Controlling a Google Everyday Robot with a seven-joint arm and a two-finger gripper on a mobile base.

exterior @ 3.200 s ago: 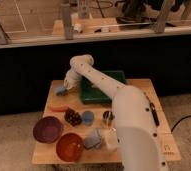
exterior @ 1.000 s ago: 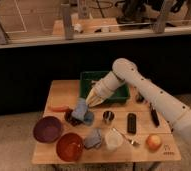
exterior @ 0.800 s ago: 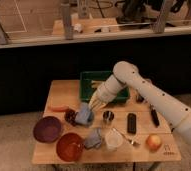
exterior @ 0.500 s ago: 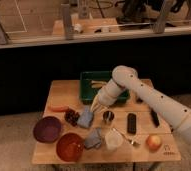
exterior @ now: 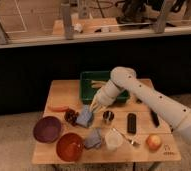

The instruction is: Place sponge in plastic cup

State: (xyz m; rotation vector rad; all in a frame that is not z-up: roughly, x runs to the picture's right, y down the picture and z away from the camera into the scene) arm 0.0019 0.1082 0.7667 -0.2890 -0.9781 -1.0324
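Observation:
My gripper (exterior: 93,108) hangs low over the left middle of the wooden table (exterior: 64,92), at the end of the white arm reaching in from the right. It is opening around the sponge (exterior: 83,114), a blue-grey block tilted at the fingertips. The sponge sits right on top of the plastic cup (exterior: 86,123), a short blue cup. The sponge covers most of the cup, and the two blue shapes merge, so I cannot tell how deep the sponge is in it.
A shiny metal cup (exterior: 108,116) stands just right of the gripper. A green tray (exterior: 91,80) lies behind. Near the front are a purple bowl (exterior: 47,129), an orange bowl (exterior: 70,146), a pale-blue cloth (exterior: 94,138) and a whitish cup (exterior: 113,140). A carrot (exterior: 59,108), black remote (exterior: 131,122) and apple (exterior: 153,142) lie around.
The gripper has carried the sponge from the table's back left over to the cup. In the last second it has sunk lower, bringing the sponge down onto the cup.

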